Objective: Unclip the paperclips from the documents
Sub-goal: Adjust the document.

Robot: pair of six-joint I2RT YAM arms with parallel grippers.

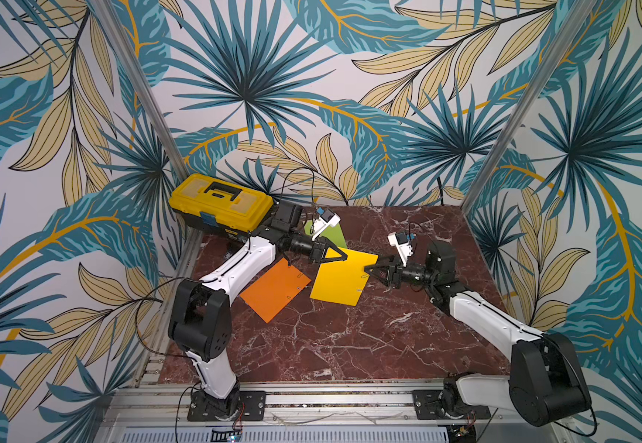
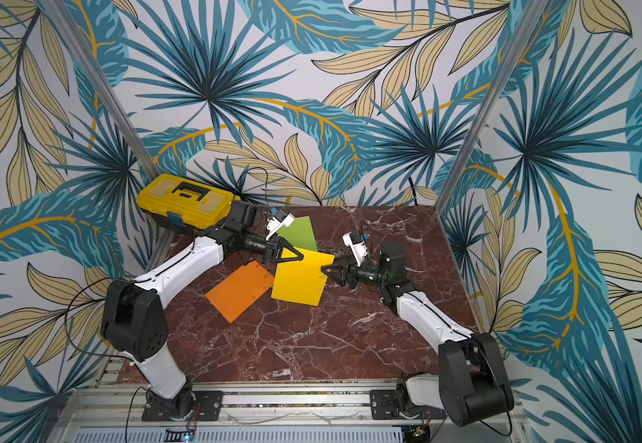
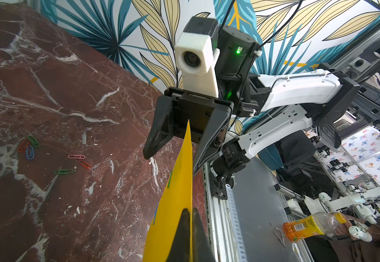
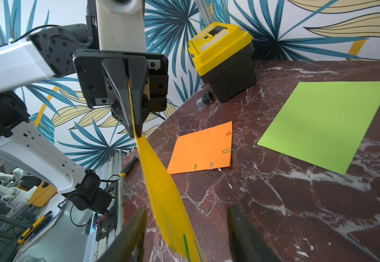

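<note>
My left gripper [image 3: 190,212] is shut on one corner of the golden yellow document [image 1: 340,280], holding it above the marble. The right gripper [image 4: 185,211] is open, its jaws either side of the sheet's opposite edge without touching it. A green paperclip [image 4: 186,246] and a blue paperclip [image 4: 198,249] sit on that edge. The orange document [image 4: 202,149] lies flat with several paperclips along two edges, one of them at a corner [image 4: 229,133]. The lime green document [image 4: 325,122] lies flat behind, showing no clips. Both top views show the grippers facing each other across the yellow sheet [image 2: 300,280].
Several loose paperclips [image 3: 30,147] lie on the marble table [image 1: 350,345] on the right arm's side. A yellow toolbox [image 1: 219,199] stands at the back left corner, a small black item [image 4: 206,99] beside it. An aluminium rail [image 1: 311,399] runs along the front edge.
</note>
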